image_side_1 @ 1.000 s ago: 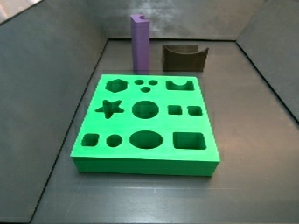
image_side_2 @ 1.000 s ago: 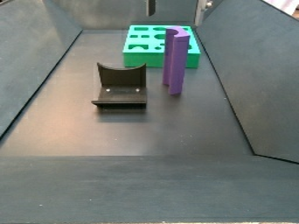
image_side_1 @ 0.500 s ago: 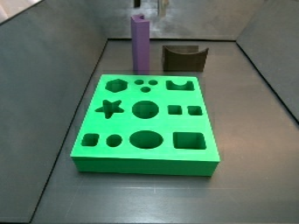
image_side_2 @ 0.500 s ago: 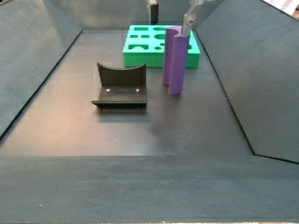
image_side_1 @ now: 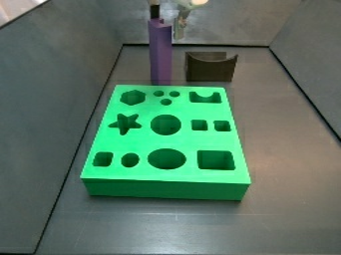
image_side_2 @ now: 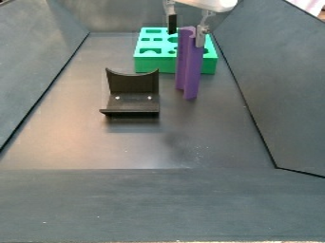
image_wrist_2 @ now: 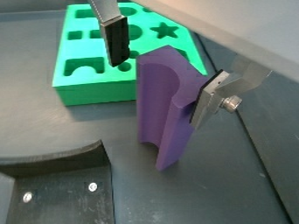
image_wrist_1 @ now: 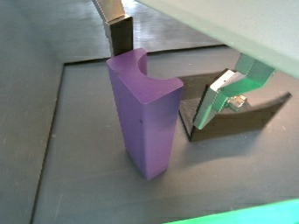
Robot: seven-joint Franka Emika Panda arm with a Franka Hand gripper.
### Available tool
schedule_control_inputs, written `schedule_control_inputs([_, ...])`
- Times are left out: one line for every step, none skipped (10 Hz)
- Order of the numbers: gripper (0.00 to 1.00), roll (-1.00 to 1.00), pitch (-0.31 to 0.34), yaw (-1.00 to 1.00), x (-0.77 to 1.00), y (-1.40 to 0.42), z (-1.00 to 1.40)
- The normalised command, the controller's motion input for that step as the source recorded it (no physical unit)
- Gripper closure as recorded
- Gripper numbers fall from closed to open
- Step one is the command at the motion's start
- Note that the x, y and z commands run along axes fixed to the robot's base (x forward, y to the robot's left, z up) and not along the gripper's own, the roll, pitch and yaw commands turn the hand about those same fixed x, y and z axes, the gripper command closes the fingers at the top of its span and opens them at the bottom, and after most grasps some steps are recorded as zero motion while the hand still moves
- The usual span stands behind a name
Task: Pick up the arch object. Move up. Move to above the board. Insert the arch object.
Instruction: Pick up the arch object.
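The purple arch object (image_side_1: 160,55) stands upright on the dark floor behind the green board (image_side_1: 147,142), its notched top facing up. It also shows in a side view (image_side_2: 188,68) and in both wrist views (image_wrist_1: 146,122) (image_wrist_2: 163,114). My gripper (image_side_1: 164,14) (image_side_2: 188,27) is open and low over the block's top. In both wrist views the gripper (image_wrist_1: 165,80) (image_wrist_2: 160,92) straddles the block's upper end. One finger (image_wrist_2: 117,48) stands clear of it. The other finger (image_wrist_2: 207,103) sits close to its side. The board also shows in both wrist views (image_wrist_2: 82,87) (image_wrist_1: 233,217) and in a side view (image_side_2: 152,63).
A short dark brown block with a curved dip (image_side_1: 210,66) (image_side_2: 129,93) (image_wrist_1: 239,122) (image_wrist_2: 59,188) sits on the floor beside the purple block. Grey slanted walls enclose the floor on all sides.
My gripper has come down from above and now has its fingers on either side of the purple block's top. The purple block has shifted slightly; the board and the brown block have not moved.
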Motion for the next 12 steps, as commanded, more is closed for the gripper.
schedule_control_inputs([0.00, 0.15, 0.121, -0.81, -0.02, -0.15, -0.10])
schedule_control_inputs([0.00, 0.00, 0.000, -0.15, 0.13, 0.00, 0.00])
schedule_control_inputs([0.00, 0.00, -0.020, 0.00, 0.00, 0.00, 0.00])
schedule_control_inputs([0.00, 0.00, -0.019, 0.00, -0.06, 0.08, -0.10])
schedule_control_inputs([0.00, 0.00, -0.004, 0.00, 0.00, 0.02, -0.09])
schedule_control_inputs([0.00, 0.00, 0.000, 0.00, 0.00, 0.10, -0.09])
schedule_control_inputs([0.00, 0.03, 0.000, -0.06, -0.15, 0.00, -0.21])
schedule_control_inputs([0.00, 0.00, 0.000, -0.15, -0.24, 0.00, -0.25])
schedule_control_inputs([0.00, 0.00, 0.000, -0.13, -0.20, 0.01, -0.24])
schedule_control_inputs([0.00, 0.00, 0.001, 0.00, 0.00, 0.00, -0.01])
schedule_control_inputs([1.00, 0.00, 0.000, 0.00, 0.00, 0.00, 0.00])
schedule_control_inputs([1.00, 0.00, 0.000, 0.00, 0.00, 0.00, 0.00])
